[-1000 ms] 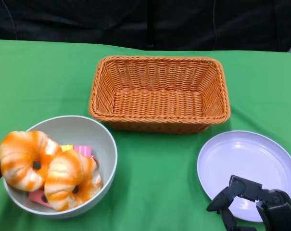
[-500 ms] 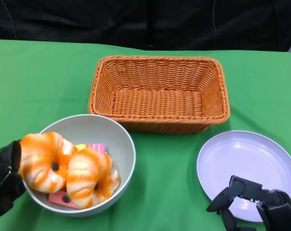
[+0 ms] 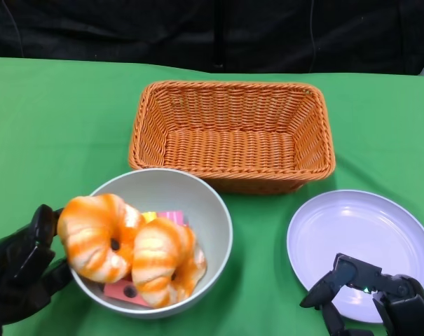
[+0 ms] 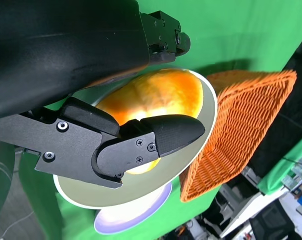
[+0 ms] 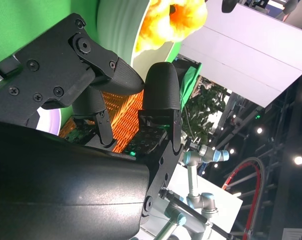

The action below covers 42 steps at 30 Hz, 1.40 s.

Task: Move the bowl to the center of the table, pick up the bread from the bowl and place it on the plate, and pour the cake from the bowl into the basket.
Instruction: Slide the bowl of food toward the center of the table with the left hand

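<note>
Against the bowl (image 3: pixel 212 231), left hand (image 3: pixel 19 276) pushes its side; wrist view shows right hand (image 5: pixel 136 95) empty, closed.

Green table (image 3: pixel 64 112) with bowl (image 3: pixel 210 222), basket (image 3: pixel 233 136), plate (image 3: pixel 362 248).

A green cloth (image 3: pixel 64 119) is covering the table, a black curtain (image 3: pixel 212 31) is hanging behind its far edge.

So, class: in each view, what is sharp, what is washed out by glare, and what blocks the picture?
Head view: evenly lit, basket and bowl sharp. Right wrist view: right hand fills the frame, bread overexposed. Left wrist view: left hand blocks much, plate glares white.
</note>
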Motion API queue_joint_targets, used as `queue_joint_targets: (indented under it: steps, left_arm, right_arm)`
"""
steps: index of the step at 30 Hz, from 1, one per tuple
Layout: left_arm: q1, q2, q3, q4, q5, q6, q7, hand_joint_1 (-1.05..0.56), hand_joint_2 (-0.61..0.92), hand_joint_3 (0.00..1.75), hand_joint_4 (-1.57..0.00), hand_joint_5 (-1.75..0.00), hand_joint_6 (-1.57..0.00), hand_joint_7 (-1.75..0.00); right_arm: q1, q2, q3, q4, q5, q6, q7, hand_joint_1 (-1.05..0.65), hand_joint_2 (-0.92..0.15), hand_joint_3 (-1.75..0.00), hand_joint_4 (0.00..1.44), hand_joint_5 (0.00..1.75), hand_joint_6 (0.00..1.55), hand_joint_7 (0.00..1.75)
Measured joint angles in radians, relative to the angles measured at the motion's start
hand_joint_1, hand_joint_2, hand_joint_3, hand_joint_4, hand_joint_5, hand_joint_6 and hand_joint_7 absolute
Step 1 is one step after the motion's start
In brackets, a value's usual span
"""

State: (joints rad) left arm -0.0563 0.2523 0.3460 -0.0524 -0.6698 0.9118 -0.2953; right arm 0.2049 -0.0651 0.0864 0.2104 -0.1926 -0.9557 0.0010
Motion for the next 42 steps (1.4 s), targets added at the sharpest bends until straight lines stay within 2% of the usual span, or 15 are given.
queue_joint_targets:
  steps: [2, 3, 5, 7, 9, 17, 24, 30, 38, 42]
  left_arm:
    - [-0.007, -0.011, -0.015, 0.000, 0.000, 0.004, 0.002, -0.83, 0.92, 0.79, 0.00, 0.00, 0.00, 0.00]
    - [-0.010, -0.017, -0.024, 0.000, 0.000, 0.004, 0.003, -0.84, 0.92, 0.79, 0.00, 0.00, 0.00, 0.00]
    - [-0.017, -0.030, -0.040, 0.000, 0.001, 0.005, 0.008, -0.83, 0.92, 0.79, 0.00, 0.00, 0.00, 0.00]
    - [-0.027, -0.044, -0.055, 0.000, 0.003, 0.006, 0.019, -0.83, 0.92, 0.78, 0.00, 0.00, 0.00, 0.00]
    - [-0.035, -0.056, -0.072, 0.000, 0.009, 0.006, 0.033, -0.83, 0.92, 0.76, 0.00, 0.00, 0.00, 0.00]
    - [-0.043, -0.073, -0.133, 0.000, 0.047, 0.000, 0.036, -0.84, 0.92, 0.75, 0.00, 0.00, 0.00, 0.00]
    - [-0.044, -0.093, -0.158, 0.001, 0.052, -0.004, 0.035, -0.83, 0.92, 0.72, 0.00, 0.00, 0.00, 0.00]
    - [-0.043, -0.096, -0.179, 0.002, 0.061, -0.015, 0.034, -0.84, 0.92, 0.71, 0.00, 0.00, 0.00, 0.00]
    - [-0.041, -0.104, -0.207, -0.004, 0.077, -0.022, 0.034, -0.83, 0.92, 0.74, 0.00, 0.00, 0.00, 0.00]
    - [-0.037, -0.121, -0.210, -0.010, 0.078, -0.023, 0.035, -0.82, 0.92, 0.74, 0.00, 0.00, 0.00, 0.00]
  right_arm:
    - [-0.001, 0.002, -0.002, 0.000, -0.002, 0.000, -0.004, -0.37, -0.56, -0.97, 0.66, 1.43, 0.73, 1.03]
    - [-0.002, 0.003, -0.004, 0.000, -0.006, 0.000, -0.008, -0.39, -0.62, -0.87, 0.64, 1.35, 0.70, 0.91]
    - [-0.003, 0.005, -0.011, -0.009, -0.030, 0.003, -0.021, -0.42, -0.71, -0.74, 0.59, 1.26, 0.65, 0.78]
    - [-0.001, 0.004, -0.019, -0.038, -0.083, 0.021, -0.033, -0.46, -0.85, -0.50, 0.49, 1.20, 0.54, 0.68]
    - [0.002, 0.001, -0.026, -0.072, -0.134, 0.049, -0.039, -0.49, -0.91, -0.38, 0.39, 1.16, 0.43, 0.62]
    - [0.021, -0.005, -0.004, -0.250, -0.203, 0.222, -0.026, -0.57, -0.92, -0.28, 0.21, 1.19, 0.30, 0.55]
    - [-0.013, -0.029, 0.031, -0.373, -0.231, 0.384, 0.025, -0.61, -0.92, -0.23, 0.10, 1.22, 0.24, 0.56]
    - [-0.073, -0.031, 0.083, -0.392, -0.313, 0.476, 0.034, -0.62, -0.92, -0.22, 0.02, 1.23, 0.19, 0.57]
    - [-0.171, -0.051, 0.156, -0.400, -0.416, 0.608, 0.071, -0.64, -0.92, -0.22, 0.00, 1.35, 0.08, 0.78]
    - [-0.204, -0.064, 0.189, -0.401, -0.448, 0.665, 0.097, -0.62, -0.92, -0.21, 0.00, 1.25, 0.08, 0.81]
